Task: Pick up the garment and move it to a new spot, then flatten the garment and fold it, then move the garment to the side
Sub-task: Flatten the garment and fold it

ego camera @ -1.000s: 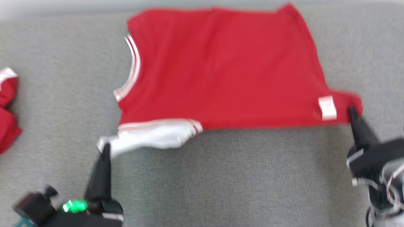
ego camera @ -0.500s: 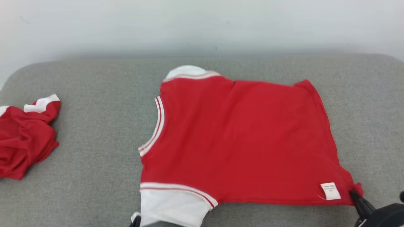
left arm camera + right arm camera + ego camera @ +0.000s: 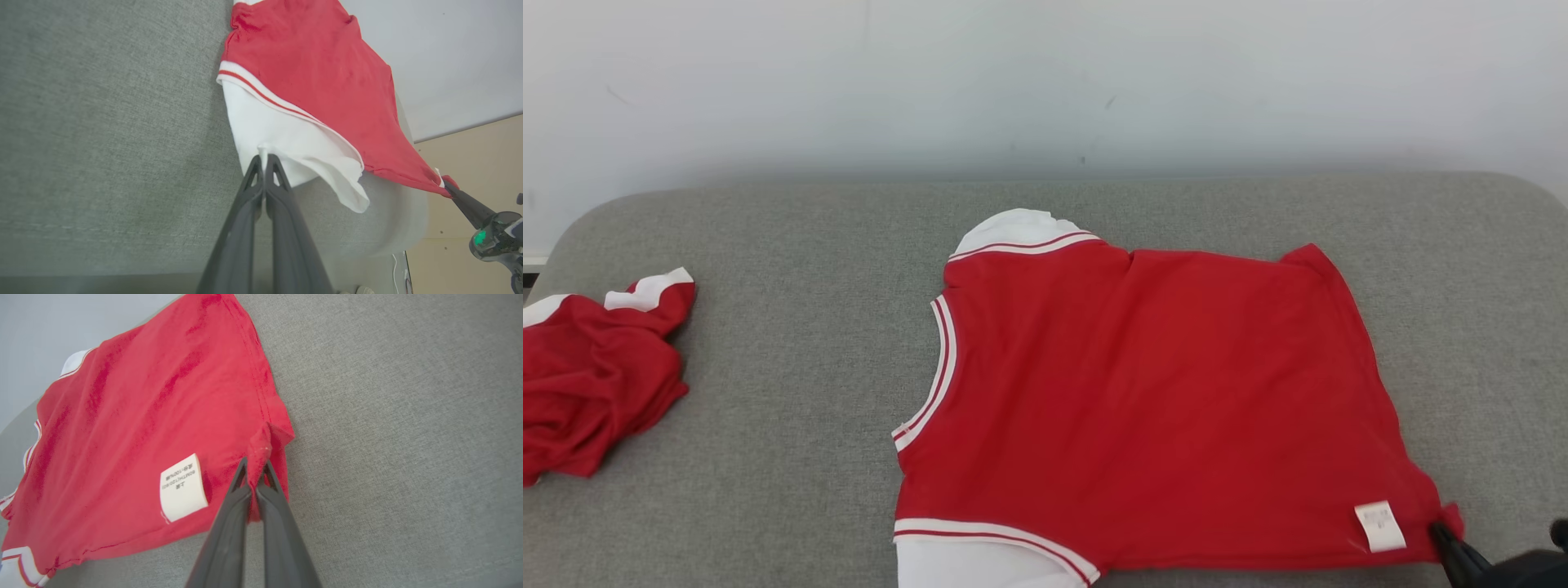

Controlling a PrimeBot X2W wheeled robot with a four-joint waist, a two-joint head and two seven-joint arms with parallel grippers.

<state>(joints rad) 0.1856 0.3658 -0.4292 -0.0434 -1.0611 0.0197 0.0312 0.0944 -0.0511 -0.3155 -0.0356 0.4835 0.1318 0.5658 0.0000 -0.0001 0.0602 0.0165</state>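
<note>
Garment (image 3: 1143,408): red jersey with white sleeves; lay spread nearly flat, right of centre on the grey table (image 3: 768,269), neck toward the robot's left, hem toward its right.
Left pincer (image 3: 263,157): jaws shut on the edge of the near white sleeve (image 3: 294,155), with only a thin pinch of cloth between the tips.
Right pincer (image 3: 255,469): jaws shut on the near hem corner, just beside the white care label (image 3: 182,488); cloth was bunched at the tips.
Risk, slip: the sleeve pinch looked slight, so a hard tug could pull it free and drop that side.
Risk, skew: unequal pull from the two arms would likely twist the body and set wrinkles.
Risk, sleeve: the loose white flap could tuck under when laid down.
Risk, neighbour: second red garment (image 3: 592,392) lay crumpled well apart at the left; a wide sideways move might reach it.
</note>
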